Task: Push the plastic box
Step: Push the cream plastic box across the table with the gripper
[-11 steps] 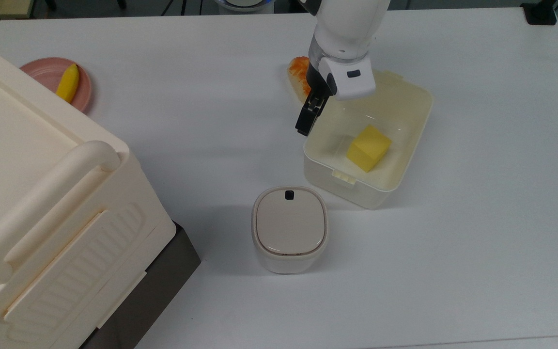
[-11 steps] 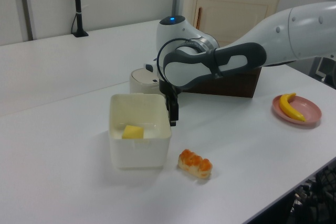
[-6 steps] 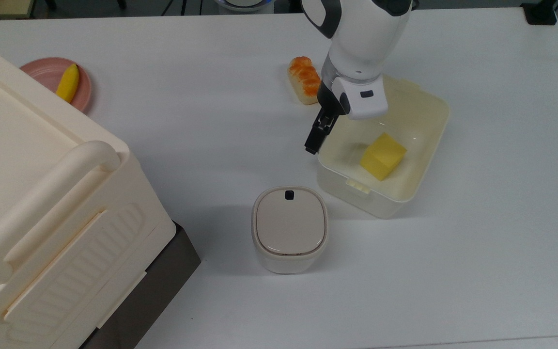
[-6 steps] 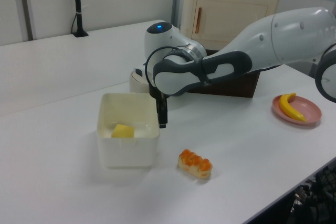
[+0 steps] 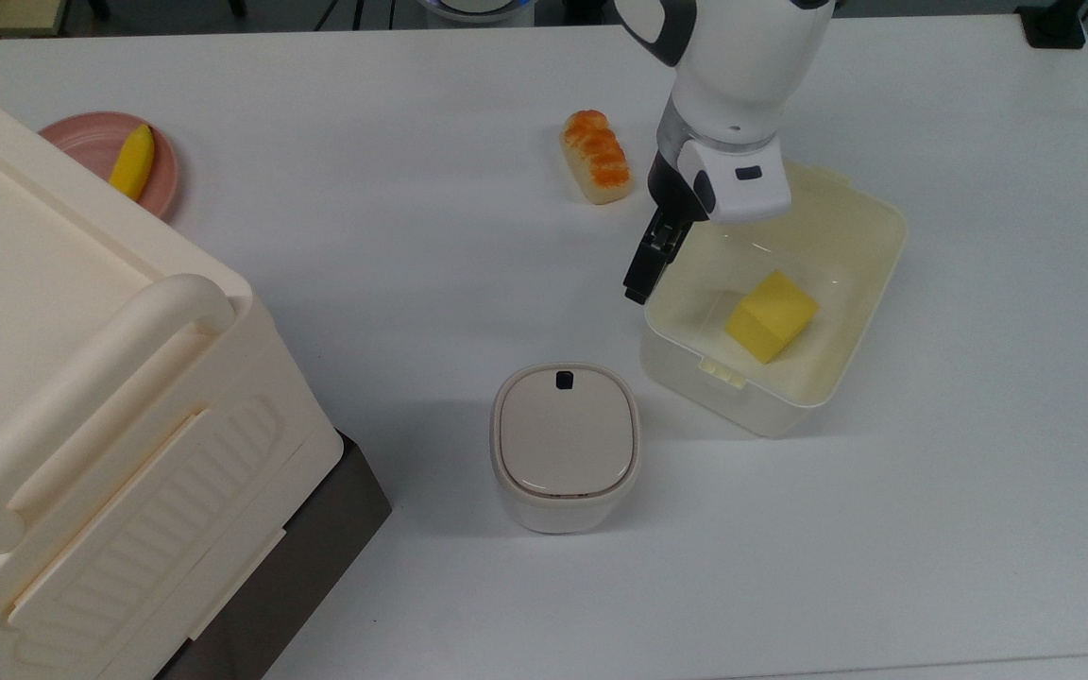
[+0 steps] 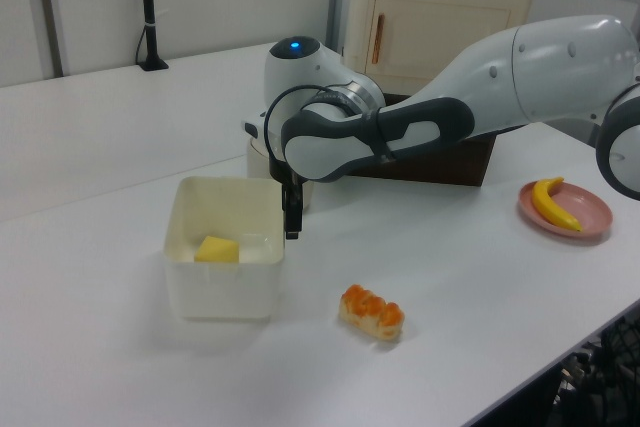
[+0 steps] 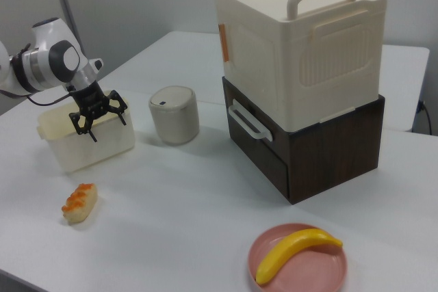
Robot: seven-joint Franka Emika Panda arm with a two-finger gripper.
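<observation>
At right of centre in the top view, the plastic box [image 5: 860,326] sits against the gripper [image 5: 640,281], fingers spread, grasping nothing. Off-centre contact could spin the box.

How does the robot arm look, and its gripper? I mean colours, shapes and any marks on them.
The arm has smooth, rounded white shells with dark grey bands at its joints. A blue light glows on one joint. The wrist ends in a white block carrying a small dark button. The gripper is black, with slim fingers.
</observation>
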